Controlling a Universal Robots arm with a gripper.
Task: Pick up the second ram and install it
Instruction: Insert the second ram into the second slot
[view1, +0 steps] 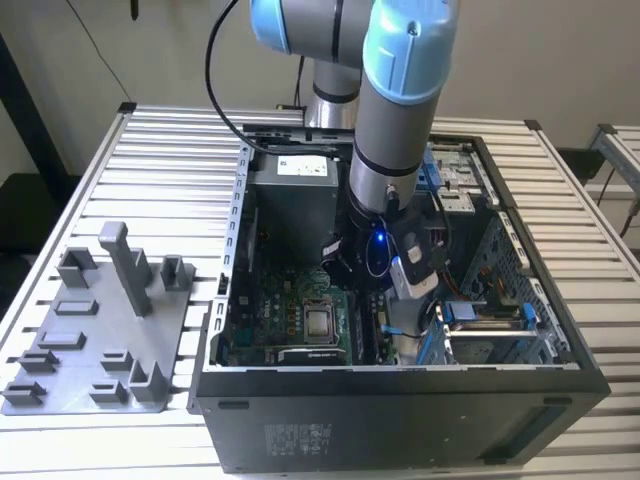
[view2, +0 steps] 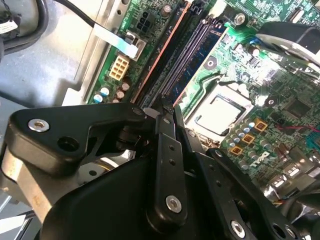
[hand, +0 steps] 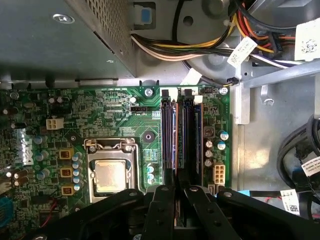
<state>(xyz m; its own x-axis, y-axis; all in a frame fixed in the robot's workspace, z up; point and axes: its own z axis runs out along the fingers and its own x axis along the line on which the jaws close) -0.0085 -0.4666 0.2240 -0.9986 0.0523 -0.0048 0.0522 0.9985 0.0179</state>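
In the exterior view my gripper (view1: 366, 292) reaches down into the open computer case (view1: 400, 410), over the motherboard's memory slots. Both wrist views show its black fingers (hand: 165, 200) drawn close together at the near end of the slots (hand: 190, 135), gripper (hand: 178, 186), gripper (view2: 169, 107). The second ram (hand: 176, 145) appears as a slim dark strip with a brownish edge, running from between the fingertips along the slots. I cannot tell whether it is seated in its slot. A further dark strip lies in the slot beside it.
The processor socket (hand: 110, 175) sits beside the slots, with the metal power supply box (hand: 50, 40) and bundled cables (hand: 200, 45) beyond. Blue drive-bay clips (view1: 470, 315) lie toward the exterior view's right. A grey holder tray (view1: 100, 340) rests on the slatted table outside the case.
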